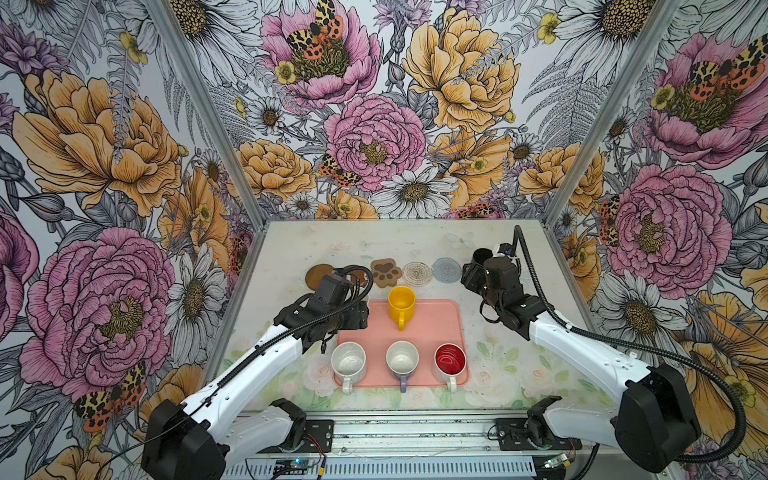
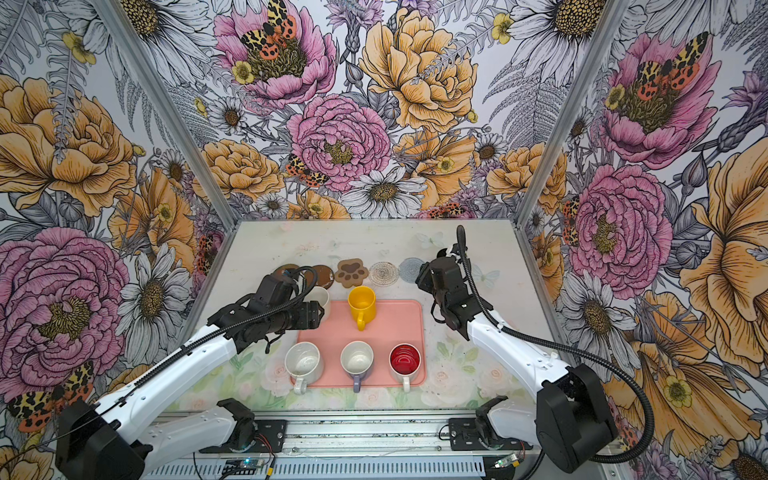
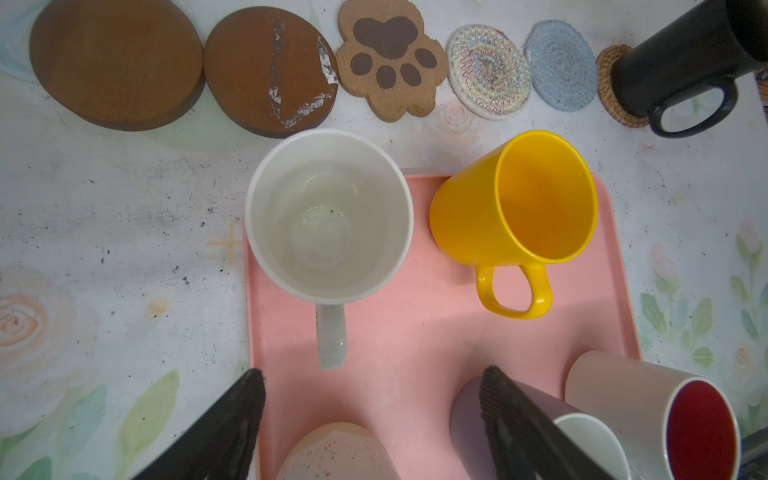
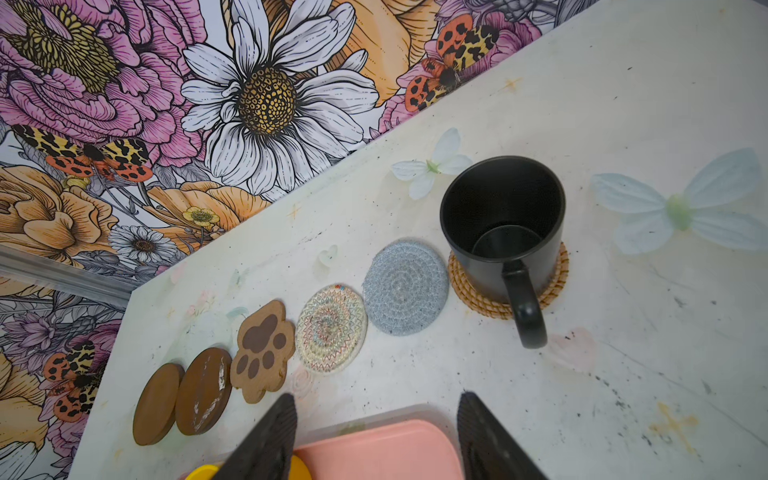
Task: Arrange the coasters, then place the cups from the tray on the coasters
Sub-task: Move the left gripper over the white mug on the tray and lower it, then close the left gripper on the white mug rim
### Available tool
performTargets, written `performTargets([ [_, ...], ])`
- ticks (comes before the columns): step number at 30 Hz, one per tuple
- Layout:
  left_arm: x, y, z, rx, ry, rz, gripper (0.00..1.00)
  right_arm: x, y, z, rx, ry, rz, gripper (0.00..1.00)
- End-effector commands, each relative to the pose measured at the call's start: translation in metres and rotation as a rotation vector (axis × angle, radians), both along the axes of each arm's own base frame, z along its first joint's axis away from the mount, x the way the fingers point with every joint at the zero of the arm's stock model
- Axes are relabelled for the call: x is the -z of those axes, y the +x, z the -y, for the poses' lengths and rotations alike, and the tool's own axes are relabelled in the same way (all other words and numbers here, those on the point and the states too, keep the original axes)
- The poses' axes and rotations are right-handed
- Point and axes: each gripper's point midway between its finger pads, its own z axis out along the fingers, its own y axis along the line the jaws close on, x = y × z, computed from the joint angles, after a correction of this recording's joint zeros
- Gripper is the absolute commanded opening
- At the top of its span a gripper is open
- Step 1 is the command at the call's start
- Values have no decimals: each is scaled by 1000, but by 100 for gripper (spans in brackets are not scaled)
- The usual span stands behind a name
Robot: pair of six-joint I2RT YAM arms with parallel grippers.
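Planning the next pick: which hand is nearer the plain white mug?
Left. The left hand hovers open by the plain white mug, on its handle side, over the tray. The right hand is far off, open, near the black mug on its rattan coaster.

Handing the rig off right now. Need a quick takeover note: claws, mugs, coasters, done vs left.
Left claw: open, empty, over the tray, nearest the white mug.
Right claw: open, empty, near the black mug.
Done: six coasters in a row beyond the tray; black mug stands on the rattan coaster.
To do: white mug, yellow mug, speckled mug, lavender mug and red-inside mug are on the tray; five coasters bare, brown disc through blue disc.
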Motion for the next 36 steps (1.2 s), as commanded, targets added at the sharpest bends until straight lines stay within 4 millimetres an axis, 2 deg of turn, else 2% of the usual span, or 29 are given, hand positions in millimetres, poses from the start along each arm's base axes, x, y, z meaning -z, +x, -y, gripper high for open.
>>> performTargets([
  [1,9,-2,1,-9,10,-31,83,2,4,-1,-1,21,8,63],
  [11,26,4,-8,-64,74,-61,82,4,4,0,2,29,3,63],
  [21,39,11,-15,-119,127,-85,75,7,6,-2,-4,35,0,63],
  [36,58,19,-11,-138,148,-124,63,9,7,-2,-12,45,0,61],
])
